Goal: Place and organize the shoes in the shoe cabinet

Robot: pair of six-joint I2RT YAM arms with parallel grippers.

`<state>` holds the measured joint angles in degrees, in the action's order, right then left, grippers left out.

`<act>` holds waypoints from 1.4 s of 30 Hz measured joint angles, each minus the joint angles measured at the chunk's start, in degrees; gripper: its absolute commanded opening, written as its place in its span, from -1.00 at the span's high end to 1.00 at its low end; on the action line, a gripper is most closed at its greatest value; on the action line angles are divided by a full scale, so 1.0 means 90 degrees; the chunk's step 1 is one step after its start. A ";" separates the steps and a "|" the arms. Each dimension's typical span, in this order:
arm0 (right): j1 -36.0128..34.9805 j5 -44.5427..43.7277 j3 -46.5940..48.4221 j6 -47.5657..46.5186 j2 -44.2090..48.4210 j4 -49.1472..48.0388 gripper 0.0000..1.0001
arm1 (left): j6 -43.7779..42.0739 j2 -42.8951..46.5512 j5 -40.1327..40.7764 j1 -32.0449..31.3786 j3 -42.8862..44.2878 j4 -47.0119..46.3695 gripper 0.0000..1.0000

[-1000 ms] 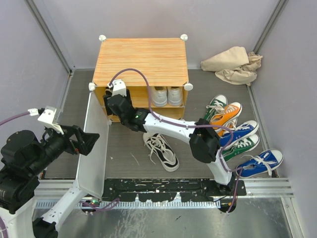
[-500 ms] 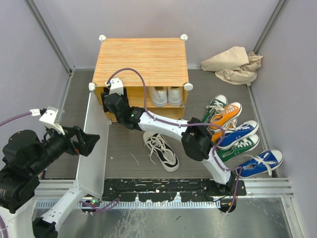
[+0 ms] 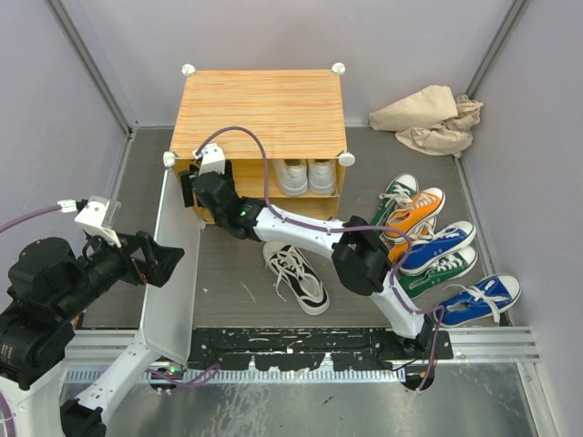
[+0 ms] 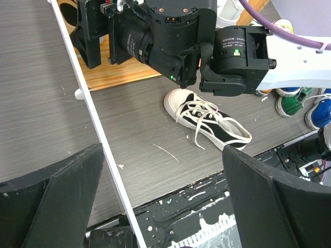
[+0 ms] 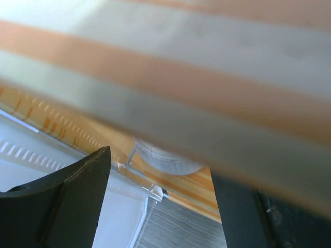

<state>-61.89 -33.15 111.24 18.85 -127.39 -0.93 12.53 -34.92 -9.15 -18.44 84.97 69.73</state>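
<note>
The shoe cabinet (image 3: pixel 260 114) stands at the back with its white door (image 3: pixel 170 264) swung open to the left. Two white shoes (image 3: pixel 307 175) sit on its upper shelf. One black-and-white shoe (image 3: pixel 296 278) lies on the floor in front and also shows in the left wrist view (image 4: pixel 209 121). Green, orange and blue shoes (image 3: pixel 437 244) lie in a row at the right. My right gripper (image 3: pixel 194 193) is inside the cabinet's left side, open and empty (image 5: pixel 160 206), by a white corner connector (image 5: pixel 165 157). My left gripper (image 4: pixel 160 206) is wide open, straddling the door's edge (image 4: pixel 98 144).
A crumpled beige cloth (image 3: pixel 428 118) lies at the back right. Grey walls close in both sides. The black base rail (image 3: pixel 310 346) runs along the near edge. My right arm (image 3: pixel 310 232) stretches across the floor in front of the cabinet.
My right gripper has moved a little further left into the cabinet's left side. My left arm and the door have hardly moved.
</note>
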 measured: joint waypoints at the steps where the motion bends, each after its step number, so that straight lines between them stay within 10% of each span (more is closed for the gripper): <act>1: -0.0005 0.0007 -0.0046 -0.0010 0.0029 -0.0005 -0.63 | 0.0000 0.0000 0.0000 0.0000 0.0000 0.0000 -0.96; 13: -0.0151 0.0270 -0.1644 -0.0058 0.1341 0.0971 -0.90 | 0.0000 0.0000 0.0046 -0.0012 0.0002 0.0005 -0.96; 29: -0.0270 0.0916 -0.6300 0.1751 0.6268 0.4551 -0.75 | -0.0017 0.0000 0.0109 -0.0024 -0.0134 0.0002 -0.96; 42: -0.0274 0.1722 -0.7898 0.2382 0.6273 0.3963 -0.50 | -0.0022 -0.0078 0.0306 -0.0029 -0.0197 0.0000 -0.96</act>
<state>-64.36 -17.65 40.16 40.29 -70.94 34.74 12.34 -35.62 -6.39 -18.70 83.20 69.73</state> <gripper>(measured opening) 0.802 0.980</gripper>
